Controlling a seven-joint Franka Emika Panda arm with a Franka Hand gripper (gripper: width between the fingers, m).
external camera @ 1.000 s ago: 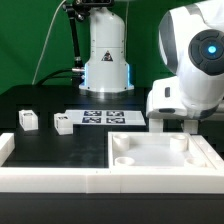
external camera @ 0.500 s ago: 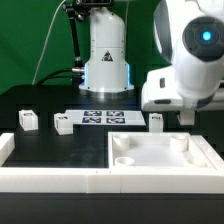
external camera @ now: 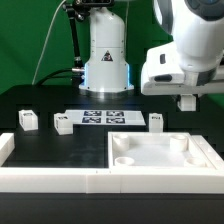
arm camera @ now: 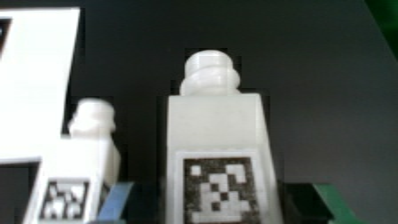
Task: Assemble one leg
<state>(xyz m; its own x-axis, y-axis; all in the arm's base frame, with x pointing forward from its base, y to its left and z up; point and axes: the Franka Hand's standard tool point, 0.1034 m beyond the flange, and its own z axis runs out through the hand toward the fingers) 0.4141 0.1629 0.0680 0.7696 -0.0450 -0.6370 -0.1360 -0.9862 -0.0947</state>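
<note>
My gripper (external camera: 187, 101) hangs above the table at the exterior view's right, behind the large white panel (external camera: 160, 158). In the wrist view my gripper (arm camera: 222, 200) is shut on a leg (arm camera: 217, 140), a white block with a tag and a rounded peg at its far end. The fingers (arm camera: 125, 200) stand on either side of it. A second leg (external camera: 156, 121) lies on the table just to the exterior view's left of the gripper, and it shows beside the held one in the wrist view (arm camera: 80, 160). Two more legs (external camera: 28, 120) (external camera: 63, 124) lie at the exterior view's left.
The marker board (external camera: 100, 117) lies in the middle of the table in front of the arm's base (external camera: 107, 60). A white wall (external camera: 60, 182) borders the table's near side, with a raised end (external camera: 6, 147) at the exterior view's left. The marker board's edge shows in the wrist view (arm camera: 36, 80).
My gripper has risen from the table at the exterior view's right. As it went up, the leg lying beside it came into view.
</note>
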